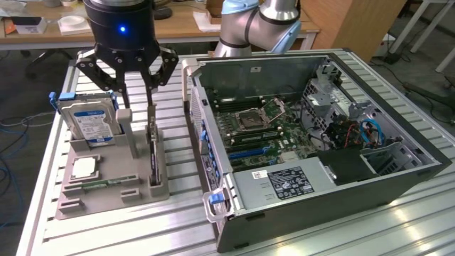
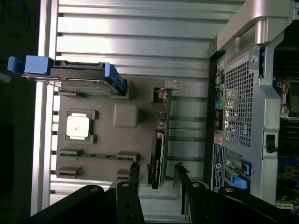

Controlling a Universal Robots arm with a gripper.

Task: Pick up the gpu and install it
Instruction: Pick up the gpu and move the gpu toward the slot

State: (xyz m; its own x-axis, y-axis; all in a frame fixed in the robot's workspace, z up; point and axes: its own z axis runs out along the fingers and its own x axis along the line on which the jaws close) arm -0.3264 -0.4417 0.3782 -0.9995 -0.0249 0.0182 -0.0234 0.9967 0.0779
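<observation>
At the exterior view's left, the hard drive (image 1: 89, 122) stands upright in the grey holder (image 1: 106, 200), clear of the work. To its right, the gpu (image 1: 153, 154) stands on edge in a holder slot, not yet lifted. The claw (image 2: 157, 166) hangs over it, spread, one finger on each side and neither touching. Judged step: pick-up. A grip calls for square closure and a straight pull. The open computer case (image 1: 398, 176) stands at the right.

A ribbed metal surface (image 1: 106, 229) sits centre; a wooden desk (image 1: 185, 26) runs across eleven o'clock, a wooden cabinet (image 1: 355, 26) at one, grey floor (image 1: 433, 69) at two.
</observation>
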